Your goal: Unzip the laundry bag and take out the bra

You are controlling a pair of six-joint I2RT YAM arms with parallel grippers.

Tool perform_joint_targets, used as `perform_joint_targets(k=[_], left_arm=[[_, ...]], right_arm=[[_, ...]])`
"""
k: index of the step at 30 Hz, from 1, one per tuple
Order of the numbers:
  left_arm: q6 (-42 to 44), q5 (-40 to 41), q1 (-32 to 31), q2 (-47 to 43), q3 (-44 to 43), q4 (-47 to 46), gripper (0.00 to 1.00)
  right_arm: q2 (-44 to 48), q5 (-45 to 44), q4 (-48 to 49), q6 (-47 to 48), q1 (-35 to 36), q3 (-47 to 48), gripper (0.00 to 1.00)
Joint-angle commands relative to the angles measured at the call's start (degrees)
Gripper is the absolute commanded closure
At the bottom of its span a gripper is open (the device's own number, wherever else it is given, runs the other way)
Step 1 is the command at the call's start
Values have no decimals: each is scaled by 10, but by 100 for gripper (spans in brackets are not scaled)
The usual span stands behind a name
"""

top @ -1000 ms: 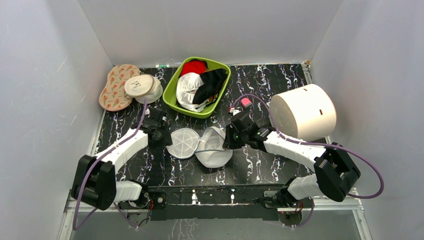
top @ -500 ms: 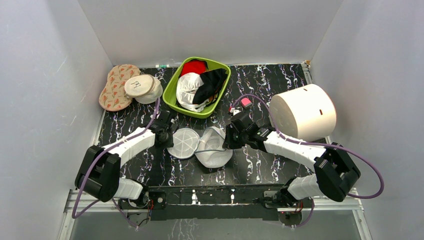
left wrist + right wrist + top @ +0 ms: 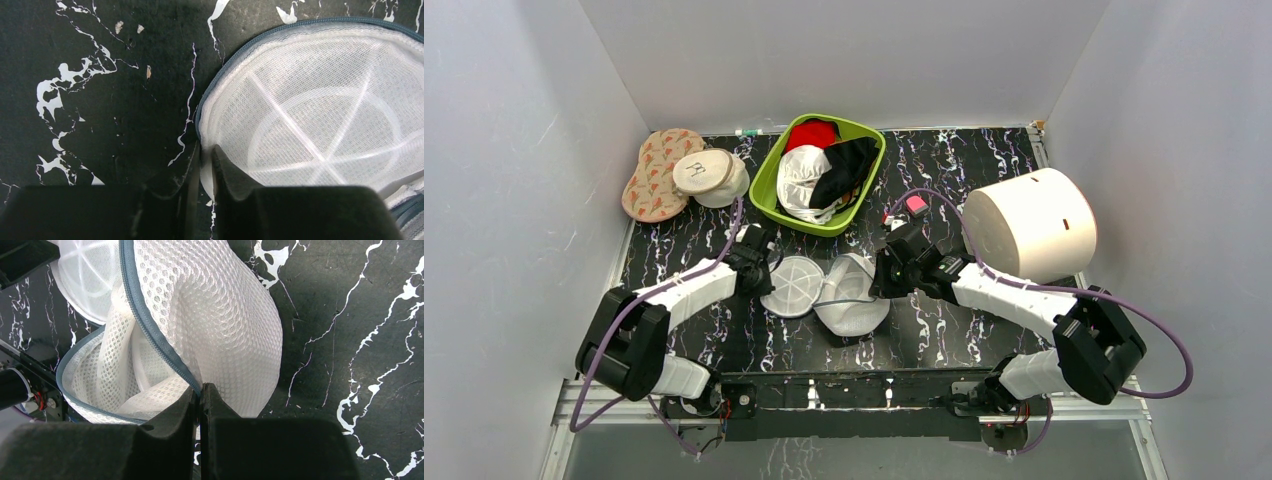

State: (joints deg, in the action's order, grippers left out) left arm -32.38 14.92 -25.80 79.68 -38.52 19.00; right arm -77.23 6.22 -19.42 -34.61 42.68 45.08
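At mid-table, just beyond the arms' bases, the laundry bag [image 3: 849, 295] lies splayed open like a clamshell on the black marbled table [image 3: 944, 335]. Its two round halves sit side by side, so its long axis runs left to right, straight between the two grippers. The left gripper [image 3: 204, 162] stands at the left end of that axis, its jaws drawn to a narrow slit with the white rim of the left half caught between them. That half spreads away from the fingers as a shallow ribbed disc. The right gripper [image 3: 200, 392] stands at the opposite end, jaws pressed together on the edge of the right half where the grey zipper [image 3: 150, 327] runs in. This half humps up as a mesh dome, and its mouth seems to gape toward the near edge. Each arm is nearest its own half, so a spreading pull would go along the long axis. Pale folds show inside the mouth, but I cannot tell whether they are the bra or only lining. Farther back, well apart, stand a green basket [image 3: 767, 165] of garments, a cream cap [image 3: 704, 172] and a white cylinder [image 3: 1029, 225].
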Motion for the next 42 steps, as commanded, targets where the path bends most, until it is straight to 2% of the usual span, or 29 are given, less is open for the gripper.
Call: perform_joint_targets(k=[1, 4, 10, 16, 21, 24, 27, 30, 35, 42], left_arm=[[-2, 8, -9, -18, 4, 39, 92], [7, 33, -12, -74, -22, 62, 100], [64, 88, -13, -199, -57, 92, 100], [111, 74, -14, -296, -90, 117, 100], [133, 61, -15, -342, -129, 132, 100], [159, 35, -15, -350, -154, 126, 100], [193, -29, -15, -334, -182, 117, 100], [227, -120, -15, -312, -204, 106, 100], [275, -199, -17, -300, -205, 92, 100], [314, -225, -69, -262, -196, 117, 100]], right_arm=[[18, -1, 23, 0, 0, -2, 100], [14, 2, 23, 0, 1, 3, 97], [24, 6, 19, -2, 4, 17, 87], [26, 16, 14, -4, 5, 41, 76], [40, 19, 11, -6, 4, 51, 59], [55, 13, 6, -7, 5, 56, 50], [73, 1, 4, -9, 5, 60, 43], [103, -37, 0, -23, 5, 60, 41], [167, -109, -20, -46, 5, 64, 40], [274, -189, -20, -51, 4, 38, 27]])
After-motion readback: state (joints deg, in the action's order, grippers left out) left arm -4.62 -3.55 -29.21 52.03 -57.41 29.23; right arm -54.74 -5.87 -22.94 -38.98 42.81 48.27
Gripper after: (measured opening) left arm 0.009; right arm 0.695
